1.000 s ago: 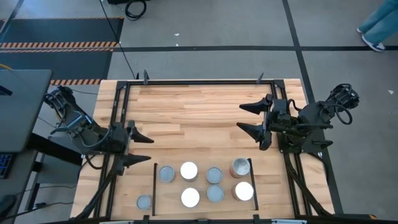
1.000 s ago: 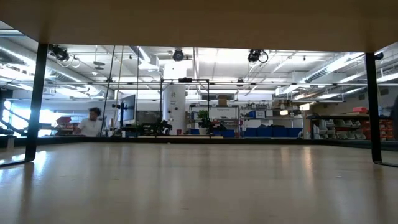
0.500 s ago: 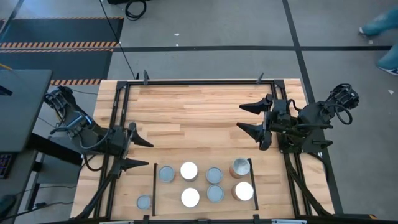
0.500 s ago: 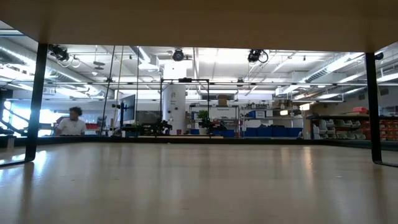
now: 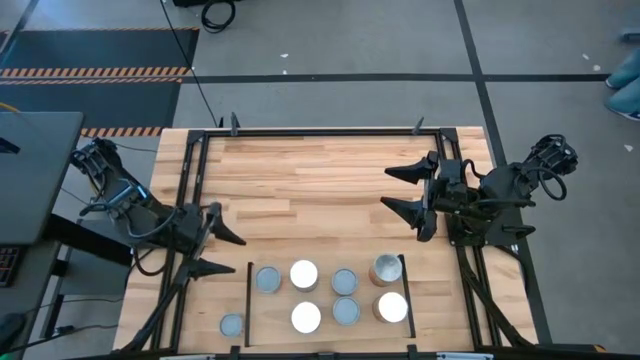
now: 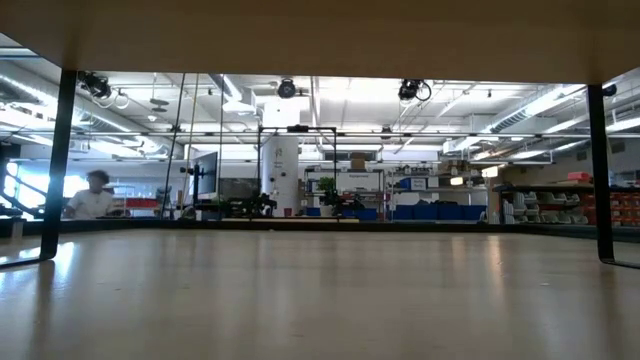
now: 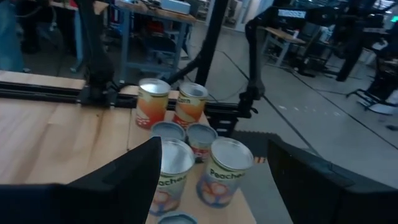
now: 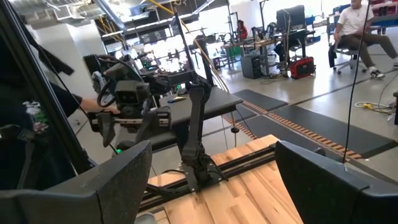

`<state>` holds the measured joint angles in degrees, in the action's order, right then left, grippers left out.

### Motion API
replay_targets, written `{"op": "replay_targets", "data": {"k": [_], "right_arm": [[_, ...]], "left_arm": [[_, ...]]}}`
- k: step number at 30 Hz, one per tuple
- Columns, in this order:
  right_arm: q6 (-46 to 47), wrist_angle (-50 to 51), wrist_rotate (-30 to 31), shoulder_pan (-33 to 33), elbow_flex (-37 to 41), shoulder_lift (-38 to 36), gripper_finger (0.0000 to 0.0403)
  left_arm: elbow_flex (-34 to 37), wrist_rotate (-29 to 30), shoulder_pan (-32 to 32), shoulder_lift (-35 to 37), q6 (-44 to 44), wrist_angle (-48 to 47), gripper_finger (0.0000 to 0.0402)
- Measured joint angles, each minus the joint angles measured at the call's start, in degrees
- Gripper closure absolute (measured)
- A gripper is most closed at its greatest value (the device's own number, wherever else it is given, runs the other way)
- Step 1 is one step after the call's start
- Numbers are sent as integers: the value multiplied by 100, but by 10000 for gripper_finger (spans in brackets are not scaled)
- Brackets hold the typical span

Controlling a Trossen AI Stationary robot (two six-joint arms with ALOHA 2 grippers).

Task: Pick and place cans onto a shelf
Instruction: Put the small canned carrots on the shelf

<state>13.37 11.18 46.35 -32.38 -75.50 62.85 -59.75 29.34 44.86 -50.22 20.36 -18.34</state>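
Eight cans in the high view: seven on the shelf point(image 5: 326, 322) at table 6 o'clock, one stray can point(image 5: 231, 325) just outside its left rail, toward 7 o'clock. That one's presumably next. Judging by looks: small rigid tins, light, smooth sides so a bit slippery; grab mid-body across the width, jaws clear of the rim. Shelf is two rows; open spot looks like the near-left corner, beside the grey-topped can point(image 5: 268, 279). Tight there: rail on one side, white-topped can point(image 5: 306, 317) on the other, so lift over the rail rather than slide. Left gripper point(image 5: 216, 250) hovers at 8 o'clock, jaws wide apart, empty, nearest the stray. Right gripper point(image 5: 404, 191) waits at 3 o'clock, spread wide, holding nothing. Table's far half is bare wood, plenty of swing room.
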Motion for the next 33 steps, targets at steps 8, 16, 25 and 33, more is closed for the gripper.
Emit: {"op": "replay_targets", "data": {"k": [8,16,25,33], "right_arm": [[0,0,0,0,0,0,55],[0,0,0,0,2,0,55],[-2,2,0,0,2,2,55],[-1,1,-1,0,2,2,55]], "left_arm": [[0,-334,0,0,-2,1,108],[0,-333,0,0,0,16,108],[0,-568,0,0,287,14,108],[0,-568,0,0,302,10,108]]}}
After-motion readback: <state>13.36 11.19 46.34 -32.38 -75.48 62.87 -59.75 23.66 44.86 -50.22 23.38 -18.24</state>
